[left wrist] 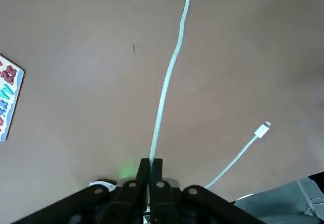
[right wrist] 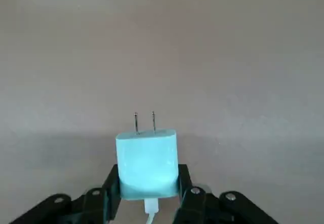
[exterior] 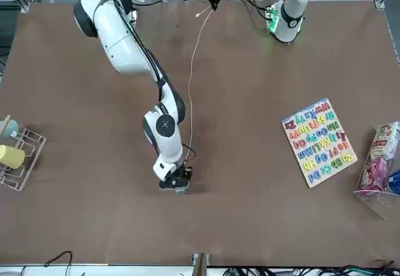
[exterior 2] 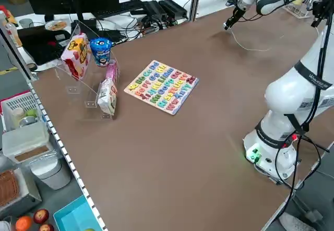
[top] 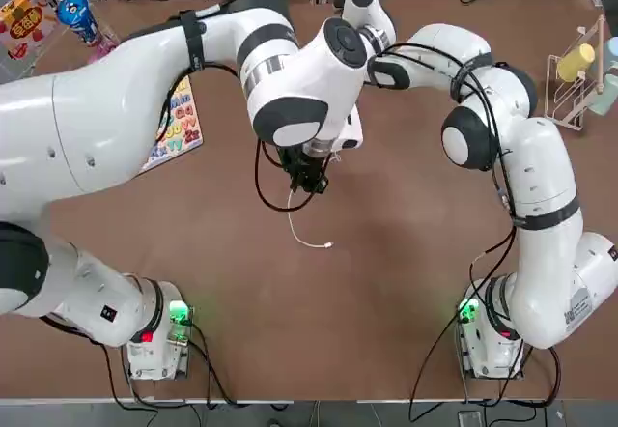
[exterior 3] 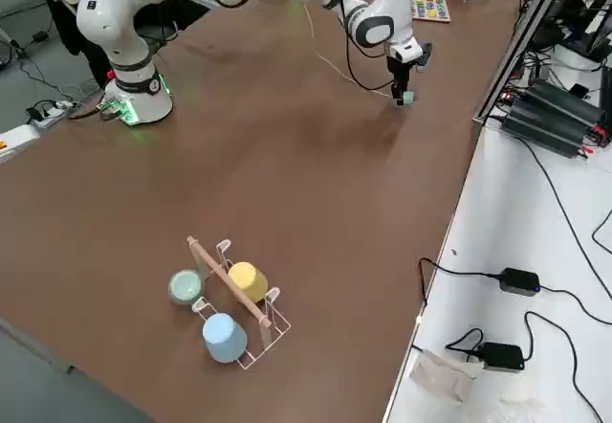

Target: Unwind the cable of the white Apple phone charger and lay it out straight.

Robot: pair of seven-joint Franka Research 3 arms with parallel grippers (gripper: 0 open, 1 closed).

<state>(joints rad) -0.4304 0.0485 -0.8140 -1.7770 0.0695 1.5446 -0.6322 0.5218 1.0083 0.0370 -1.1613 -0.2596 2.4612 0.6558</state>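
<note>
The white Apple phone charger (right wrist: 147, 155), a pale bluish block with its two prongs pointing away, sits clamped in my right gripper (exterior: 177, 187) low over the table's far side. From it the thin white cable (exterior: 192, 70) runs nearly straight across the table. It reaches my left gripper (top: 309, 178), which hangs above the table's middle and is shut on the cable (left wrist: 167, 82). Beyond that grip a short free end hangs in the air and stops at the small plug tip (top: 329, 245). The top view hides the right gripper under its own wrist.
An alphabet puzzle board (top: 179, 123) lies at the robot's far left. Snack packs and a bottle stand in a clear holder (top: 29, 21) at the far left corner. A wire rack with cups (top: 577, 79) stands at the far right.
</note>
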